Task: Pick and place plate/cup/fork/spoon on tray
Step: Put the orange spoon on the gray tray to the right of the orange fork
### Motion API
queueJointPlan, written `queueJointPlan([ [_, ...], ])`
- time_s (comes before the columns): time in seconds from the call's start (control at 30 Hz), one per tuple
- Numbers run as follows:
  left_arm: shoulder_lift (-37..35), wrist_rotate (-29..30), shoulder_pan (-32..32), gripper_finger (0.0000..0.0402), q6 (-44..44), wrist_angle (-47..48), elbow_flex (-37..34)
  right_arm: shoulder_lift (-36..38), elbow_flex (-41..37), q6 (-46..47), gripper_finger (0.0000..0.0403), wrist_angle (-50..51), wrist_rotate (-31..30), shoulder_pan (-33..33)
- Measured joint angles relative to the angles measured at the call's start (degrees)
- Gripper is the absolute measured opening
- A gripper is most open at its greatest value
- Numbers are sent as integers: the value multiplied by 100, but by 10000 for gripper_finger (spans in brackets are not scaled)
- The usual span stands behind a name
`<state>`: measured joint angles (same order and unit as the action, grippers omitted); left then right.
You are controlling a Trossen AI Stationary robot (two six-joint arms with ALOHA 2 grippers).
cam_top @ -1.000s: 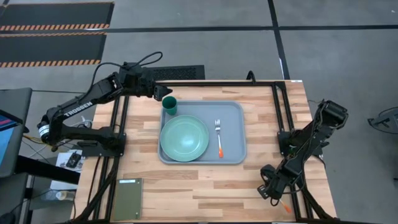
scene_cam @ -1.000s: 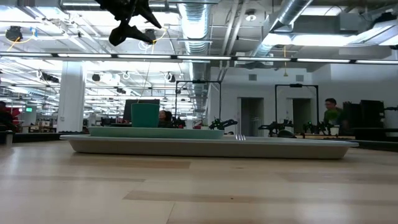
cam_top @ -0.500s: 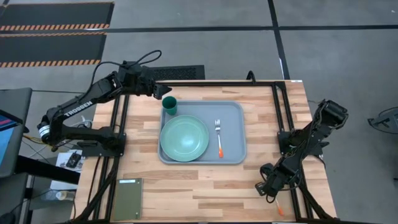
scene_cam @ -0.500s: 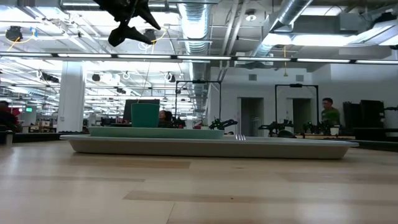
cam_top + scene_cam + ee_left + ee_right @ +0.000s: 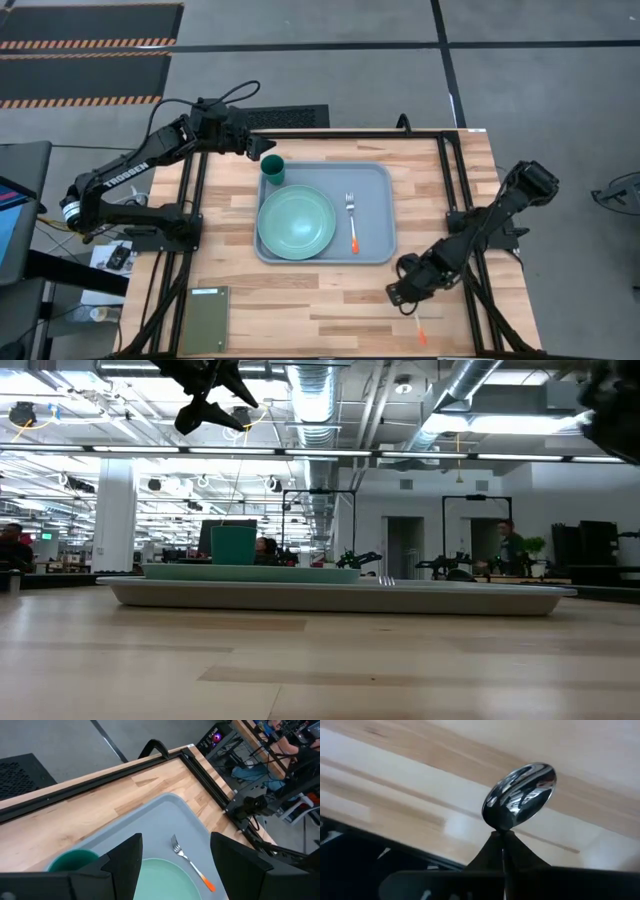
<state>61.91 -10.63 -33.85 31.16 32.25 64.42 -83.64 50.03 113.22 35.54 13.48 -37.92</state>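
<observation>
The blue-grey tray (image 5: 378, 190) lies mid-table. On it rest the mint-green plate (image 5: 297, 222), the teal cup (image 5: 273, 168) at its far left corner, and the orange-handled fork (image 5: 351, 222) to the plate's right. My left gripper (image 5: 262, 150) hovers open just beyond the cup, and its wrist view shows the cup (image 5: 75, 860), plate (image 5: 165, 877) and fork (image 5: 192, 865). My right gripper (image 5: 398, 294) is over the table's near right part, to the near right of the tray, shut on the spoon (image 5: 520, 795). My right gripper pinches the spoon's neck (image 5: 504, 834) just behind the bowl between its two shut fingers. The shiny bowl (image 5: 520, 795) sticks out ahead of the fingertips. The orange handle (image 5: 421, 335) trails out toward the table's near edge. The spoon shows above the wood, clear of the tray.
A flat olive-green rectangle (image 5: 207, 318) lies at the near left corner. Black frame rails (image 5: 452, 170) run along the table's left, right and far edges. Bare wood shows between the tray and the near edge. People show in the room beyond the table.
My right gripper has gone from the table's near right edge toward the left, closer to the tray, carrying the spoon with it. The spoon's orange handle has shifted left with it. My left gripper has kept still, open by the cup.
</observation>
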Motion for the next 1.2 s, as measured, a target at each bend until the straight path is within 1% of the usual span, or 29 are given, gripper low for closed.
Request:
queueJointPlan([
  [0.13,0,-2,0,220,-11,0,0,2,552,-643,2,784,-52,485],
  [0.23,0,0,0,220,-11,0,0,2,884,-1231,2,1368,-280,928],
  [0.37,-2,-2,0,220,-13,0,0,7,1097,-2006,2,1697,-545,1559],
  [0.57,-2,-2,0,220,-13,0,0,-3,1102,-2873,3,1633,-1083,2557],
  [0.7,-2,0,0,220,-13,0,0,-9,1102,-3150,4,1610,-1605,3208],
  [0.83,-2,2,0,220,-13,0,0,-9,1102,-3419,7,1562,-1876,3750],
  [0.93,-2,17,0,220,-13,0,0,-9,1107,-3498,7,1475,-2065,4029],
  [1.03,-2,41,0,220,-13,-1,0,-9,1084,-3545,7,1469,-2101,4253],
  [1.2,-2,64,0,220,-13,-3,0,-9,1070,-3664,7,1458,-2115,4355],
])
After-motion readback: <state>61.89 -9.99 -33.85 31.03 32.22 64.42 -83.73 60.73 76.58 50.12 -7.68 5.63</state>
